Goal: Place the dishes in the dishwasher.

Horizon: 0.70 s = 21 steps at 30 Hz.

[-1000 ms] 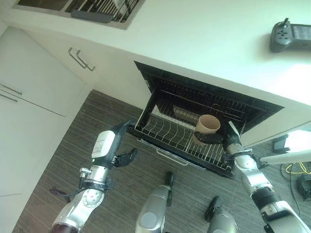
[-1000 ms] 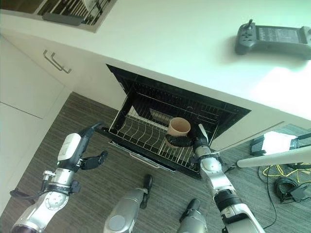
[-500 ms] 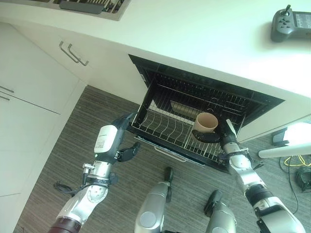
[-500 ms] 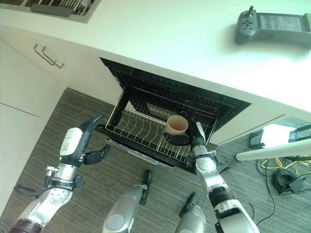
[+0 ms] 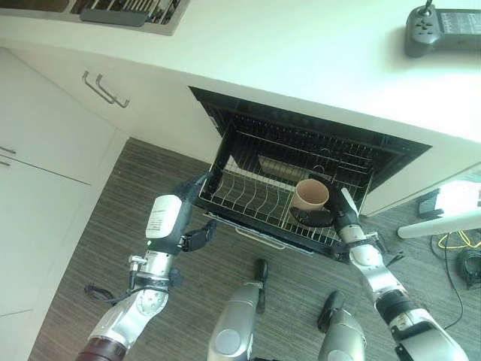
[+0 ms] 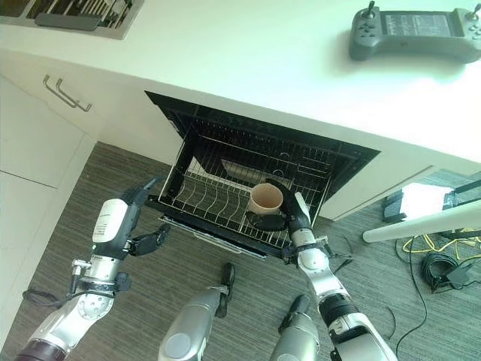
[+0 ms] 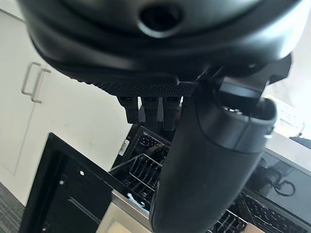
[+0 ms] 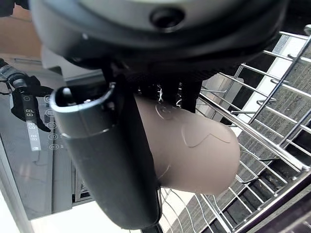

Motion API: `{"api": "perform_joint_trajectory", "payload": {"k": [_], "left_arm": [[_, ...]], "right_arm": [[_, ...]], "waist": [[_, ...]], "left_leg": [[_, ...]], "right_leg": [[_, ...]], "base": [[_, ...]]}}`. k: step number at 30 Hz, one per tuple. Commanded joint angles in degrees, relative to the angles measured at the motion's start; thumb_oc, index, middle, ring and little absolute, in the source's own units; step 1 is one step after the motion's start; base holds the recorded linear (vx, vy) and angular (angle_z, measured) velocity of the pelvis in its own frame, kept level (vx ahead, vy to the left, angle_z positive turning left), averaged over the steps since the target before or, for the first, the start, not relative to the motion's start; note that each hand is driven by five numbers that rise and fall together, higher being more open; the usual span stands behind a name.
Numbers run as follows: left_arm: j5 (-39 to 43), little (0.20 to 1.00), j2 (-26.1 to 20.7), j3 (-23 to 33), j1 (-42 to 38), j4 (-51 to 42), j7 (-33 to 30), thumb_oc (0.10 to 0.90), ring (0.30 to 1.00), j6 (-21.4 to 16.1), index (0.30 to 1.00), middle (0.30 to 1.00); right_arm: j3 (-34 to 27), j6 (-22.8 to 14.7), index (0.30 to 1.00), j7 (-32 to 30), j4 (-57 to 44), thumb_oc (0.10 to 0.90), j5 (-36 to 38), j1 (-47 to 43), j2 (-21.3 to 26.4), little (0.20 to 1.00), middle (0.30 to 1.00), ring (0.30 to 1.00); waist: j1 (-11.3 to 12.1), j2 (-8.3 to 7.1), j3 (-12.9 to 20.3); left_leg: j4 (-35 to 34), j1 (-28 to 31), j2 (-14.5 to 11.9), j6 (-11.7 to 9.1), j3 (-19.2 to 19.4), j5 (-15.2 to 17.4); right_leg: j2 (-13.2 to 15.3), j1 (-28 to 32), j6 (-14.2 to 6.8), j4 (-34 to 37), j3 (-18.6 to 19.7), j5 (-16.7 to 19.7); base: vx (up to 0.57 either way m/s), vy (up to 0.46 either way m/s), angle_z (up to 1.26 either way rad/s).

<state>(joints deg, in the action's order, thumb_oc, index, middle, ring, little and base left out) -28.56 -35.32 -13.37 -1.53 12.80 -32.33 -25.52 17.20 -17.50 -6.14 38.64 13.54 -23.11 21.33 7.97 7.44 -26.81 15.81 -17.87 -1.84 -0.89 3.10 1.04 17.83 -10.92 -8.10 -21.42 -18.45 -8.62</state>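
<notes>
- Right hand (image 6: 289, 216), fingers wrapped round the tan cup (image 6: 265, 200), now sits further left along the pulled-out wire rack (image 6: 218, 203) than 1.0 s ago.
- Cup rides lower, close over the rack wires, mouth up.
- Whole scene has shifted in both eye views: camera motion.

Cup base (image 5: 304, 213): hidden behind the right hand (image 5: 323, 217) curled round it.
Dish rack, rear part (image 6: 293, 162): lost in the dark dishwasher cavity.
Remote controller (image 5: 443, 28): cut off by the picture's edge.
Countertop drainer (image 5: 124, 10): cropped at the top.
</notes>
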Motion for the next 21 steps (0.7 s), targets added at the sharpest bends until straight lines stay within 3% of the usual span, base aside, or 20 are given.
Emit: {"api": "perform_joint_trajectory", "payload": {"k": [1, 5, 7, 8, 10, 14, 21], "left_arm": [[-0.3, 0.900, -0.5, 2.6, -1.4, -3.4, -6.1, 0.800, 0.900, -4.0, 0.900, 0.900], [-0.3, 0.900, -0.2, 3.0, -0.8, -3.5, -5.9, 0.800, 0.900, -4.0, 0.900, 0.900], [-0.4, 0.900, 0.0, 3.0, -0.6, -3.6, -6.0, 0.800, 0.900, -3.9, 0.900, 0.900], [-0.5, 0.900, 0.0, 2.9, -0.6, -3.6, -6.1, 0.800, 0.900, -3.9, 0.900, 0.900], [-0.7, 0.900, 0.6, 2.9, 0.0, -3.5, -6.6, 0.800, 0.900, -3.7, 0.900, 0.900], [-0.8, 0.900, 1.0, 1.9, 0.0, -2.6, -7.7, 0.800, 0.900, -3.9, 0.900, 0.900], [-0.9, 0.900, 1.1, 1.1, 0.3, -1.4, -9.0, 0.800, 0.900, -4.7, 0.900, 0.900]], "right_arm": [[0.2, -0.5, 0.900, -0.4, 2.1, 0.800, -0.4, 4.9, 0.2, 0.900, 0.900, 0.900], [-0.7, -0.8, 0.900, -1.3, 1.1, 0.800, -0.8, 5.9, 0.1, 0.900, 0.900, 0.900], [-0.9, -2.6, 0.900, -3.8, 0.0, 0.800, -3.6, 6.4, 0.4, 0.900, 0.900, 0.900], [-0.9, -3.7, 0.900, -5.2, -0.4, 0.800, -5.3, 6.5, 0.6, 0.900, 0.900, 0.900], [-0.7, -8.0, 0.900, -13.2, -3.7, 0.800, -15.7, 6.9, 2.3, 0.900, 0.900, 0.900], [-0.2, -10.1, 0.900, -18.4, -6.6, 0.800, -21.9, 7.0, 4.4, 0.900, 0.900, 0.900], [0.1, -10.7, 0.900, -19.9, -6.6, 0.800, -22.5, 7.4, 6.0, 0.900, 0.900, 0.900]], "waist": [[-0.6, 1.07, 0.6], [-1.2, 1.09, 0.9], [-1.5, 1.04, 1.0], [-1.6, 1.04, 1.0], [-2.2, 1.15, 1.2], [-2.8, 1.46, 1.4], [-3.2, 1.86, 1.5]], "left_leg": [[1.4, 0.2, -1.4, 0.9, 2.3, 9.5], [1.4, 0.5, -1.6, 0.8, 3.0, 9.7], [1.4, 0.6, -1.7, 0.8, 3.2, 9.8], [1.4, 0.6, -1.7, 0.8, 3.3, 9.8], [1.4, 0.9, -1.7, 0.8, 3.7, 10.0], [1.4, 1.0, -1.6, 0.7, 3.9, 10.2], [1.4, 1.4, -1.5, 0.7, 4.2, 10.6]], "right_leg": [[0.3, -0.5, -0.3, 4.2, 1.2, -0.3], [0.4, -0.4, -0.4, 4.2, 1.1, -0.4], [0.5, -0.4, -0.5, 4.2, 1.1, -0.3], [0.5, -0.4, -0.5, 4.2, 1.1, -0.3], [0.5, -0.5, -0.6, 4.2, 1.3, -0.2], [0.6, -0.7, -0.7, 4.2, 1.7, -0.3], [1.0, -0.8, -0.9, 4.2, 1.7, -0.3]], "base": [[-0.03, 0.035, -0.04], [-0.02, 0.023, -0.05], [0.00, 0.000, 0.00], [0.00, 0.000, 0.00], [0.00, 0.015, 0.00], [0.00, 0.020, 0.00], [-0.01, 0.017, -0.02]]}}
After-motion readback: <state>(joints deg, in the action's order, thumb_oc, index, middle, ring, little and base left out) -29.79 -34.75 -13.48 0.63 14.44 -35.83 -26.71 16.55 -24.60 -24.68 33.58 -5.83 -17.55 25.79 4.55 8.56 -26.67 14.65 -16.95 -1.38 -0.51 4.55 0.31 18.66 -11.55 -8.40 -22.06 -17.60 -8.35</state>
